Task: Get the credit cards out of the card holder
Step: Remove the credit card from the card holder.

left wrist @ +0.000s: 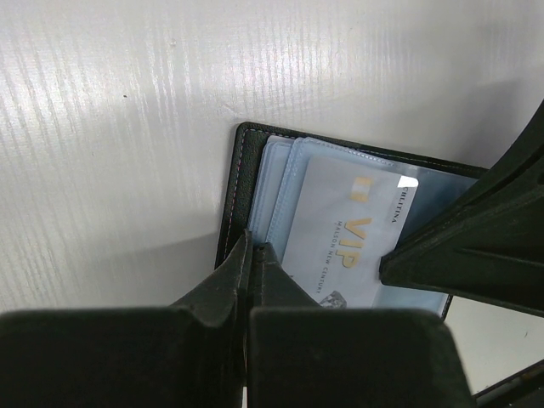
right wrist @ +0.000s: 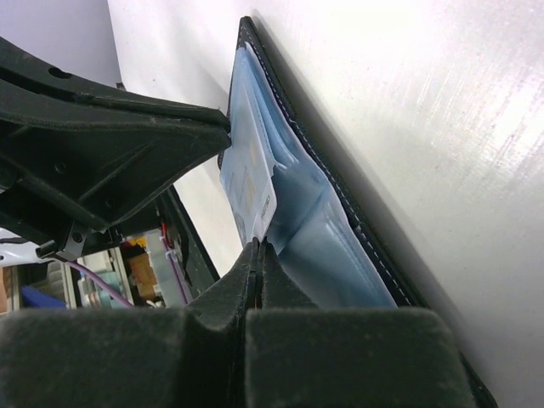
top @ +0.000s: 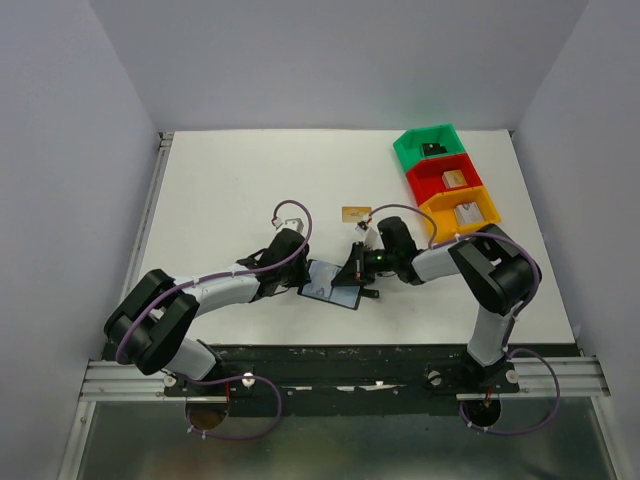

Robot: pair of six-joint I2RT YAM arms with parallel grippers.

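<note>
One gold-orange plastic card (top: 355, 214) lies out, just beyond the open black bifold card holder (top: 332, 283); left gripper (left wrist: 252, 252) clamps the holder's edge, right gripper (right wrist: 259, 250) pinches a silver-grey VIP card (left wrist: 340, 242) inside it, so most remains

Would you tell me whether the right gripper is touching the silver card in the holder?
Touching: the right wrist view shows the right gripper closed on the corner of the silver card, no gap.

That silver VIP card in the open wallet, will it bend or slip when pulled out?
The silver card likely stays stiff; its edges look straight. Its glossy face may slip when pinched. The soft clear sleeves could cling, so the card holder might drag along.
</note>
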